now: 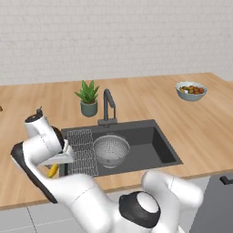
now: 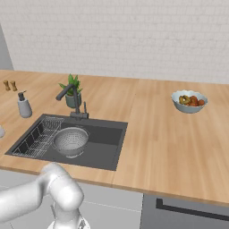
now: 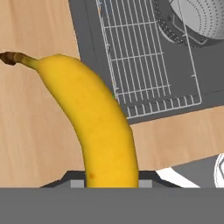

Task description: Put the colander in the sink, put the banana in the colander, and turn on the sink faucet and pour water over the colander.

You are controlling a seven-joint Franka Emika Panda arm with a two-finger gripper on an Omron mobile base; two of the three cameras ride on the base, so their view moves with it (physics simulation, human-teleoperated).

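Left base view: the colander (image 1: 111, 150) sits in the sink (image 1: 157, 144) beside the wire rack (image 1: 83, 149), the faucet (image 1: 108, 107) behind; the banana (image 1: 53, 170) peeks out under the arm. Right base view: fruit bowl (image 2: 189, 101), soap dispenser (image 2: 23, 105), no readable writing. Hand view: the gripper (image 3: 111, 183) is clamped on the banana (image 3: 94, 116) over the counter (image 3: 30, 122).
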